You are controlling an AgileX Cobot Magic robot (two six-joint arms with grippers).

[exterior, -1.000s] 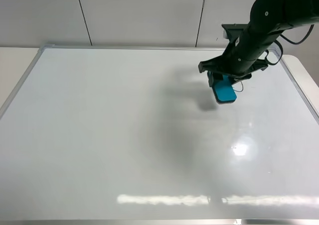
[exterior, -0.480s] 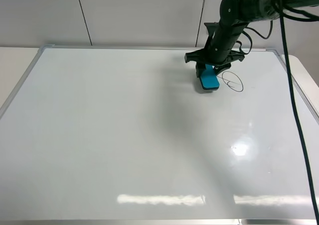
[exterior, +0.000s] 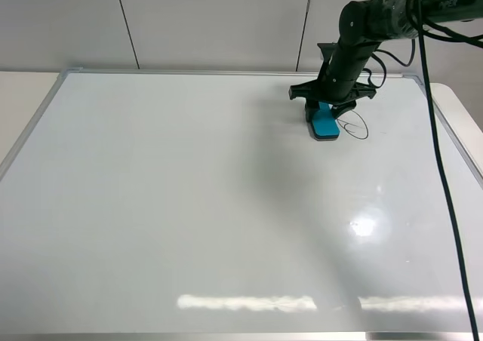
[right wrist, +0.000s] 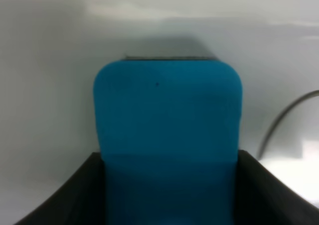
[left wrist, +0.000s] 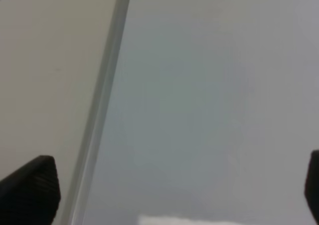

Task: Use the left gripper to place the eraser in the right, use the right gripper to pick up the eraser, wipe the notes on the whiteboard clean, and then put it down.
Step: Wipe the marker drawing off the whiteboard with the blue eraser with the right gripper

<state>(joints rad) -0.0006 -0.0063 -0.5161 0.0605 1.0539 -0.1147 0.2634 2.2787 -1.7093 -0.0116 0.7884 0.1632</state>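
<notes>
We see the pickup done: the right end effector (exterior: 330, 109) grips the eraser (exterior: 324, 122) at the upper right of the whiteboard (exterior: 189, 205), just left of the notes (exterior: 352, 125), which are not yet wiped, so we judge wiping and put-down remain.

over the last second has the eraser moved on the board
Yes. The eraser, shut in the right gripper, shifted slightly right: a second ago it was a little further left of the notes, now it sits at their left edge on the whiteboard.
</notes>
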